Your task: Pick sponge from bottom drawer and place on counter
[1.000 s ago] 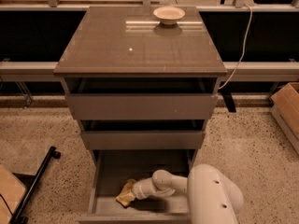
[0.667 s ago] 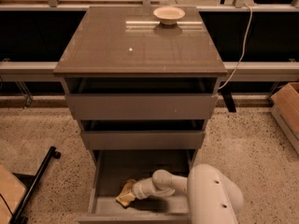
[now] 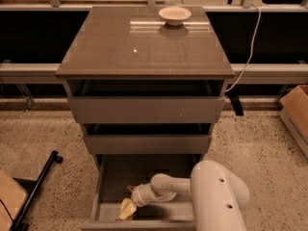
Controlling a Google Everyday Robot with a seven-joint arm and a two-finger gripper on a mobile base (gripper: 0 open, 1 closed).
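The bottom drawer [image 3: 111, 177] is pulled out below two other drawers. A tan-yellow finger of my gripper is inside it near the front left. My gripper [image 3: 132, 199] reaches down into the drawer from the right on a white arm and is wide open, with no sponge to be made out at it. The counter [image 3: 120, 37] is the glossy grey-brown top of the cabinet, with a small white dot on it.
A pale round bowl [image 3: 174, 15] stands at the back of the counter. A white cable [image 3: 248, 47] hangs at the right of the cabinet. A cardboard box [image 3: 296, 112] is on the floor at the right, a black leg [image 3: 36, 189] at the left.
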